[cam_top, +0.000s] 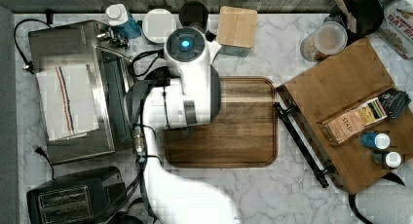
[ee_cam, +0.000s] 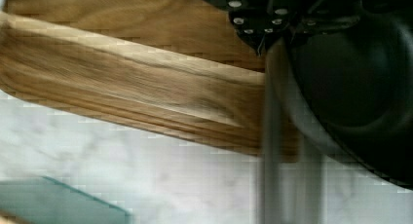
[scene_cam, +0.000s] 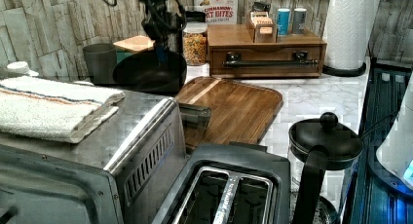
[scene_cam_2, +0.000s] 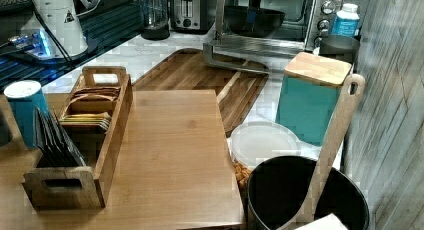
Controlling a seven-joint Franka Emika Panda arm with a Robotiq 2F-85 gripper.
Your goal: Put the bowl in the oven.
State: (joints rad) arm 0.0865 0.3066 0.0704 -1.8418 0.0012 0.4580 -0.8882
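The black bowl (scene_cam: 146, 73) hangs in the air, with my gripper (scene_cam: 161, 49) shut on its rim from above. It hovers over the oven's lowered glass door (scene_cam_2: 240, 49), right in front of the open cavity of the stainless-steel oven (scene_cam_2: 322, 12). From the right view the bowl (scene_cam_2: 252, 21) sits level with the opening. In the top view my arm covers most of the bowl (cam_top: 138, 100), beside the oven (cam_top: 73, 44). In the wrist view the bowl (ee_cam: 360, 87) is close up behind one finger (ee_cam: 275, 151), above the wooden tray (ee_cam: 122, 83).
A folded striped towel (cam_top: 65, 100) lies on the oven's top. A black slot toaster (cam_top: 73, 199) and a French press (scene_cam: 324, 151) stand beside the oven. The wooden tray (cam_top: 243, 136) lies mid-counter, with a dark cup (scene_cam: 100, 61), a teal canister (scene_cam_2: 310, 102) and a wooden drawer box (scene_cam: 265, 51) around it.
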